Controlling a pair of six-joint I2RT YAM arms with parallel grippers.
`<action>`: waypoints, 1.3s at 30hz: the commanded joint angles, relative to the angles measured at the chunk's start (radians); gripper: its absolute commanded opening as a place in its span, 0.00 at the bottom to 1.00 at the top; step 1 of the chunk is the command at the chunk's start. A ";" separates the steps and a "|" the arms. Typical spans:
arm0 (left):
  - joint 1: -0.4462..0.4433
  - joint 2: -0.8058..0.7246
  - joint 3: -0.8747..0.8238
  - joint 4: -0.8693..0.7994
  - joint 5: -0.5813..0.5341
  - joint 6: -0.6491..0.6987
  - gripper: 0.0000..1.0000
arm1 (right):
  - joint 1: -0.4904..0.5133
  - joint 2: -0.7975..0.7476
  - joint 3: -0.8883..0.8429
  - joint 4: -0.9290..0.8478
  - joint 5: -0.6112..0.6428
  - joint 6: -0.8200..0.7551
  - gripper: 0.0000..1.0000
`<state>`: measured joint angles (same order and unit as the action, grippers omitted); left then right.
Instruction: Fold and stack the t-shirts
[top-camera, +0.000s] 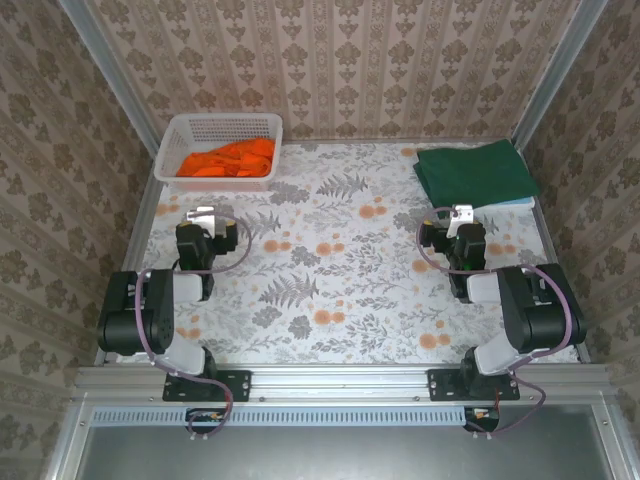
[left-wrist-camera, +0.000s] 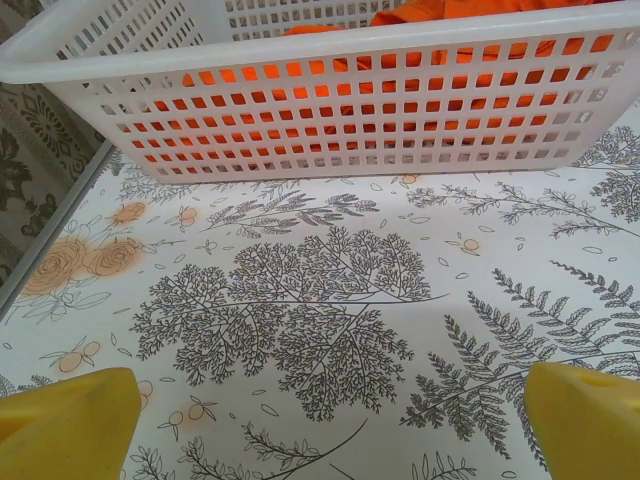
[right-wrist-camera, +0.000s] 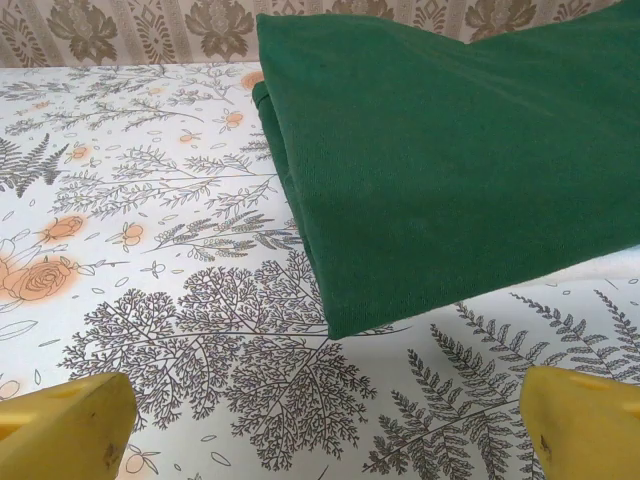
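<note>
A bright orange t-shirt (top-camera: 228, 160) lies crumpled inside the white lattice basket (top-camera: 200, 128) at the back left; through the basket wall the orange t-shirt (left-wrist-camera: 330, 95) shows in the left wrist view. A dark green t-shirt (top-camera: 474, 171) lies folded flat at the back right, on top of a pale layer; its near corner (right-wrist-camera: 345, 320) points toward the right fingers. My left gripper (top-camera: 206, 216) stands open just short of the basket (left-wrist-camera: 300, 50), yellow fingertips (left-wrist-camera: 65, 425) wide apart over bare cloth. My right gripper (top-camera: 453, 214) is open just short of the green shirt (right-wrist-camera: 450, 150), holding nothing.
A floral tablecloth (top-camera: 340, 270) covers the table between the arms. Patterned walls with metal posts close in the back and both sides. A metal rail (top-camera: 340, 380) runs along the near edge, where both arm bases are bolted.
</note>
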<state>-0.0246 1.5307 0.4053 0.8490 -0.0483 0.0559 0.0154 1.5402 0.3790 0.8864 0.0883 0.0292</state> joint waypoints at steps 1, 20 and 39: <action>0.005 0.004 0.001 0.001 0.016 -0.007 1.00 | -0.003 -0.005 0.017 -0.004 -0.023 0.008 0.99; 0.005 0.006 0.001 0.000 0.018 -0.007 1.00 | 0.003 -0.006 0.020 -0.006 -0.030 -0.004 1.00; -0.001 -0.052 -0.034 0.027 -0.052 -0.025 1.00 | 0.034 -0.132 -0.025 -0.024 0.079 -0.005 0.99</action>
<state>-0.0250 1.5276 0.4000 0.8551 -0.0608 0.0555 0.0418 1.5139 0.3733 0.8783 0.1013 0.0250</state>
